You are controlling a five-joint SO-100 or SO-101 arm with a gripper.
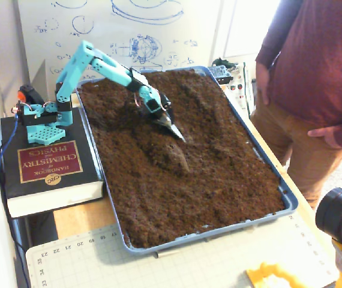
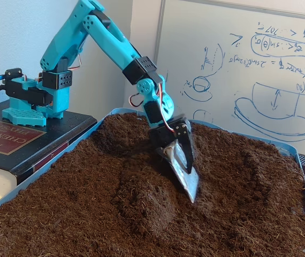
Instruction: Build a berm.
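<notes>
We see a teal arm (image 1: 102, 63) mounted on a thick chemistry handbook (image 1: 48, 171) at the left of a fixed view, reaching right over a blue tray (image 1: 288, 201) filled with dark brown loose soil (image 1: 219, 174). The arm folds up high at its elbow and angles down toward the middle of the tray.

Its end effector (image 2: 187, 179) carries a silvery, foil-like scoop blade (image 2: 183, 168); the black finger (image 2: 187, 150) lies along the blade, so we take the end effector to be clamped on it, with no gap visible between the two. In a fixed view the blade (image 1: 174, 128) points down and to the right, its tip touching the soil.

The berm (image 1: 174, 157) is a low raised mound of soil just near of the blade tip, roughly mid-tray and nearer the left wall than the right. From the low side camera the berm (image 2: 144, 201) rises as a rounded hump directly left of and below the blade, with the blade's lower edge sunk into the soil at its right flank. A shallow groove (image 1: 207, 105) runs on the far right part of the soil.

A whiteboard (image 2: 238, 69) with blue sketches stands behind the tray. A person in a maroon top (image 1: 321, 66) stands at the right of the counter (image 1: 81, 219), and a cutting mat (image 1: 177, 264) lies at the near edge.
</notes>
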